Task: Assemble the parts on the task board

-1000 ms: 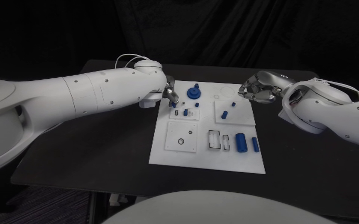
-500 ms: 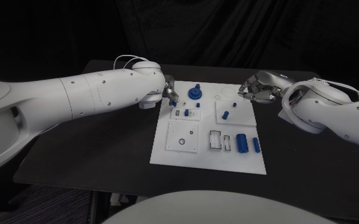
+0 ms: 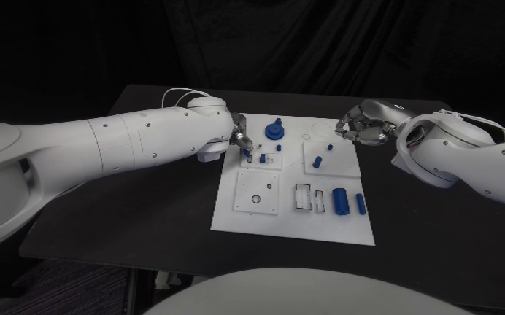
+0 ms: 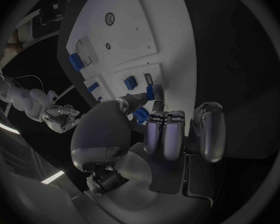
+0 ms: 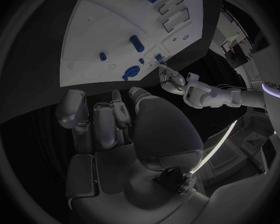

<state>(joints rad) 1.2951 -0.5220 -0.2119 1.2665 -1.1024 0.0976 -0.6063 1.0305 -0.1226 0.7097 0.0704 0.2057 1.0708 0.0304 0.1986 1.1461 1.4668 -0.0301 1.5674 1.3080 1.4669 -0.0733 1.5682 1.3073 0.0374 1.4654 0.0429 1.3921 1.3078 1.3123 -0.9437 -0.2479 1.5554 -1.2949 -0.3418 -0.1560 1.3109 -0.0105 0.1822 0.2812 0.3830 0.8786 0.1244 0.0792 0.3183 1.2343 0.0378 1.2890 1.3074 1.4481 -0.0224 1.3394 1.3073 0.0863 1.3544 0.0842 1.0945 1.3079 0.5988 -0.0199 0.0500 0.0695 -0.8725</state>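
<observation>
The white task board lies in the middle of the black table. My left hand hovers over its far left corner and pinches a small blue peg between thumb and finger. In the left wrist view the peg points down at the board, close to a seated blue part. My right hand hangs off the board's far right corner with its fingers curled in and nothing visible in them. A blue knobbed disc, a short peg and a large cylinder sit on the board.
A smaller blue cylinder lies beside the large one, near white slotted blocks. A square plate with a round hole sits at the near left. Bare black table stretches on both sides of the board.
My left hand has shifted a little nearer along the board's left side with the peg. The right hand has not moved.
</observation>
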